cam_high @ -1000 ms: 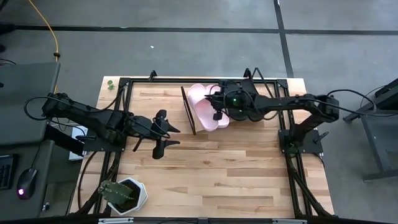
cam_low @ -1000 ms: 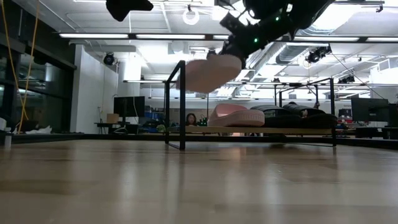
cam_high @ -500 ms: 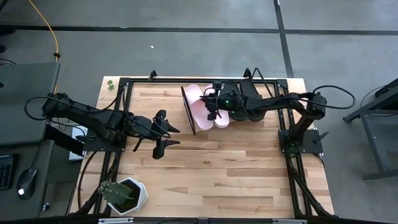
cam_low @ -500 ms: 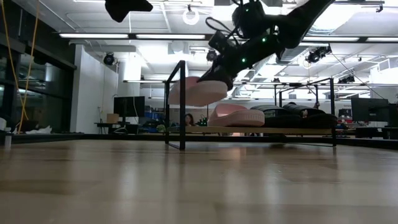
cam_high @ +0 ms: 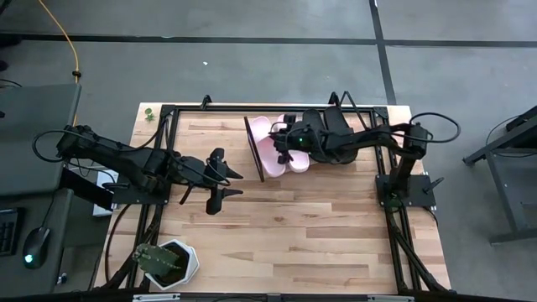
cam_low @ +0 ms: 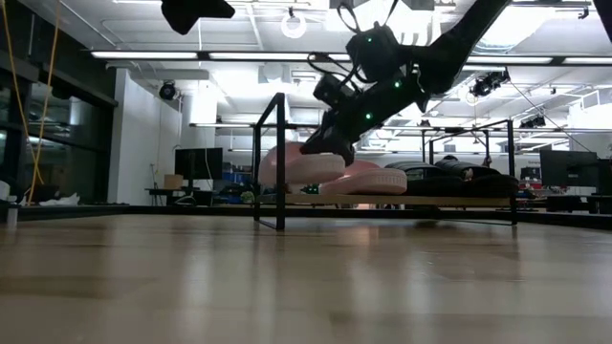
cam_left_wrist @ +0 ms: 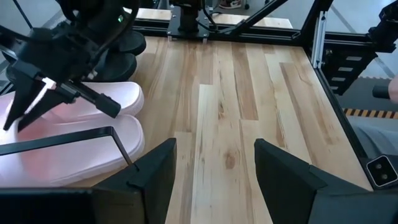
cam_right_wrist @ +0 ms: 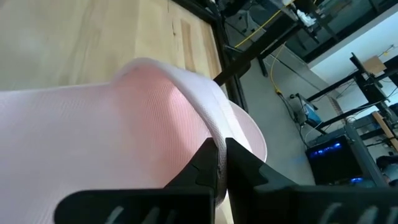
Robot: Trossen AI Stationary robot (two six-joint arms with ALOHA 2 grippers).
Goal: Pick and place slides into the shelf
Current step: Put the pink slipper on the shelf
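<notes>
The shelf (cam_low: 411,201), a light board on a black wire frame (cam_high: 252,148), stands at the table's far middle. One pale pink slide (cam_low: 368,179) lies sole-down on it, with two black slides (cam_low: 449,176) further right. My right gripper (cam_low: 323,145) is shut on the other pink slide (cam_high: 263,139) over the shelf's left end, beside the resting pink one. Whether its sole touches the board I cannot tell. My left gripper (cam_high: 220,178) hovers open over the table left of the shelf, its fingers (cam_left_wrist: 155,174) holding nothing. My right gripper pinches the edge of the pink slide's wide strap (cam_right_wrist: 208,134) between its two fingers. The fingers come from the table's right side, slanting down. The slide hangs below them about level, sole down, low over the shelf's left end (cam_low: 287,186).
A white pot with a green plant (cam_high: 168,262) sits near the table's near-left corner. Black frame rails (cam_high: 168,117) run along the table's sides. Bare wooden tabletop (cam_high: 310,226) lies between the shelf and the near edge.
My right gripper has gone down and toward the table's left edge, carrying the pink slide. The slide has come from above the shelf's wire frame to low over the board, next to the other pink slide, and has levelled out.
</notes>
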